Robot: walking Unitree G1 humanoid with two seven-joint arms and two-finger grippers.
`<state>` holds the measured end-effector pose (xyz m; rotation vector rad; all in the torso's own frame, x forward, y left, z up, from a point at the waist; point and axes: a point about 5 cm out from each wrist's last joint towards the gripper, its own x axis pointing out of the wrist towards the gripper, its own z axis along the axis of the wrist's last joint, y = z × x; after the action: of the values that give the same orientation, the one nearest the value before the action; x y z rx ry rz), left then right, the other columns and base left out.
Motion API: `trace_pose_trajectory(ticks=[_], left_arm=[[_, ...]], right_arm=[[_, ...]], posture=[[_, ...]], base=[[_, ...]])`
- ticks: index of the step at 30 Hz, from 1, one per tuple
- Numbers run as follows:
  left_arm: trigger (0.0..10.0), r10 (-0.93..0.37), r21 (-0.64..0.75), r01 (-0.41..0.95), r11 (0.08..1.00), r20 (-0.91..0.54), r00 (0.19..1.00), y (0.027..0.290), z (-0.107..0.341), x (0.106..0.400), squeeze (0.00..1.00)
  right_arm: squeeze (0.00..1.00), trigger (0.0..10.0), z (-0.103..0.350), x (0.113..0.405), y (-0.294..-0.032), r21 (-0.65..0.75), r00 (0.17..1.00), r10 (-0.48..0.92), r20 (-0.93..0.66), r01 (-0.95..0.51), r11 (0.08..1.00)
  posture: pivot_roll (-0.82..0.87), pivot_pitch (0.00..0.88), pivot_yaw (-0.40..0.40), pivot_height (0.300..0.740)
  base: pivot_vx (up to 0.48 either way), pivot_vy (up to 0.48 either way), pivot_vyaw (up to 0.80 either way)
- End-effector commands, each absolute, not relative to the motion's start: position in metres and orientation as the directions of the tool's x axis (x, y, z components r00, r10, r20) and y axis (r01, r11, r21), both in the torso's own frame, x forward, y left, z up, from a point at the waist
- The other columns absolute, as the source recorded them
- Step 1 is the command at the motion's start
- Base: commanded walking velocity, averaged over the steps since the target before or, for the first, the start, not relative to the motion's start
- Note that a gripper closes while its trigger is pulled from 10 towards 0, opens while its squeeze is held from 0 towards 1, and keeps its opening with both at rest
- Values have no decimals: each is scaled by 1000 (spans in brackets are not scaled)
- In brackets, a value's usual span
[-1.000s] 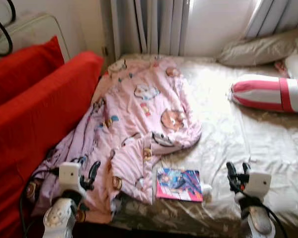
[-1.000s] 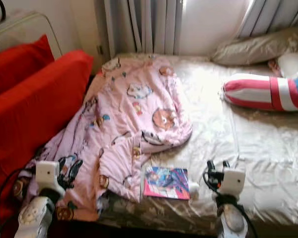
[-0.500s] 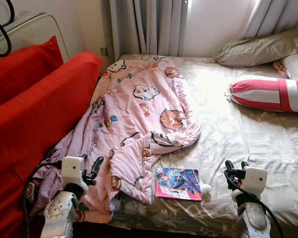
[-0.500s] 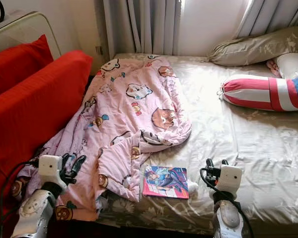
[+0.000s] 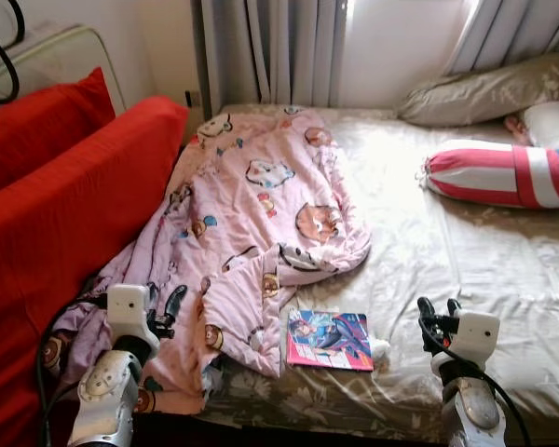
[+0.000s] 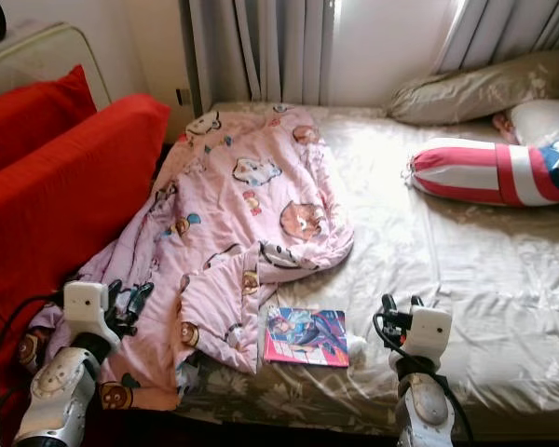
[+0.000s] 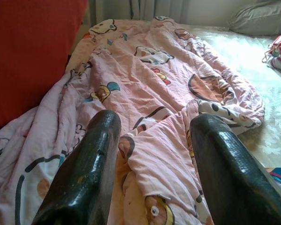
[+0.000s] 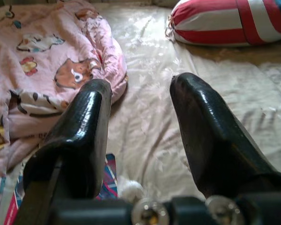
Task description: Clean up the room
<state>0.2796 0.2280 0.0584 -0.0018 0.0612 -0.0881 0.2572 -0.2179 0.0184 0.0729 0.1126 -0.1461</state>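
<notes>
The left gripper (image 5: 170, 307) hovers with fingers spread over the rumpled pink cartoon blanket (image 5: 252, 223), and the right gripper (image 5: 435, 312) hangs empty and parted above the bedsheet (image 5: 466, 251). Tidying looks barely started: the blanket sprawls unfolded, and a comic book (image 5: 329, 340) lies near the bed's front edge.

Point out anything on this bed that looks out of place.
The pink cartoon-print quilt lies crumpled, its lower end sagging off the bed's near-left corner against the red sofa. A colourful comic book sits loose on the beige bedsheet near the foot edge.
</notes>
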Motion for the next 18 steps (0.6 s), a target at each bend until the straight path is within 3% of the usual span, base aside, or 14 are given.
trace_pose_trajectory(ticks=[1, 4, 18], left_arm=[[10000, -71, -19, 70, 997, -85, 994, 229, 53, 277, 0], [10000, -74, -28, 72, 997, -78, 994, 230, 57, 280, 0], [10000, -98, -24, 96, 995, -105, 990, 224, 51, 278, 0]], right_arm=[[0, 10000, 17, 257, -217, 75, 981, -135, -141, 146, 986], [0, 10000, 18, 259, -213, 84, 986, -101, -133, 113, 990], [0, 10000, 17, 258, -211, 126, 987, -77, -142, 95, 987]], posture=[[39, 0, -36, 681], [38, 0, -31, 656], [39, 0, -40, 656]], base=[[0, 0, 0], [0, 0, 0], [0, 0, 0]])
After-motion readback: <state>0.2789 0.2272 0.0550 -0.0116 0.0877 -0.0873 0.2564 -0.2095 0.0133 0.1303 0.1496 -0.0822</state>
